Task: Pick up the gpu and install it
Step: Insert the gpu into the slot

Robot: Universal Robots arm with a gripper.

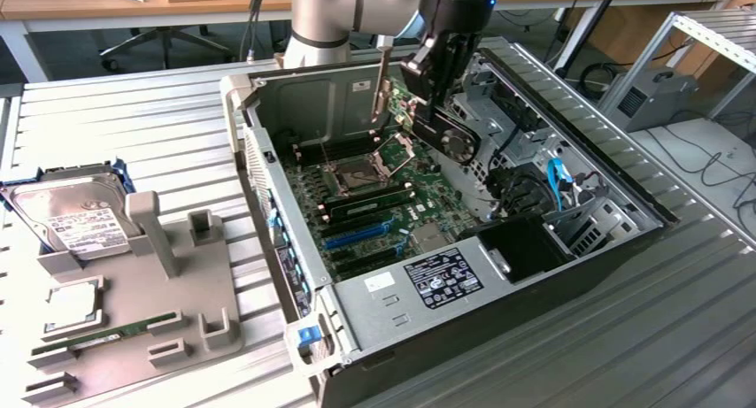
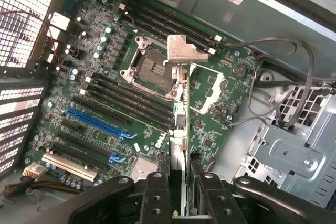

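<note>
My jaws grip the thin dark circuit card with the silvery metal bracket (image 2: pixel 181 114), the gpu, holding it edge-on above the green motherboard (image 2: pixel 105 66) inside the open grey computer case (image 1: pixel 319 98). I judge it needs squaring to the long blue slot (image 2: pixel 97 123), well apart, before an even, level press.

Bright, even room light, soft shadows. Glare blows out the perforated grey metal side panel (image 2: pixel 23 19). Ribbed silver tabletop (image 1: pixel 130 134) gleams pale.
</note>
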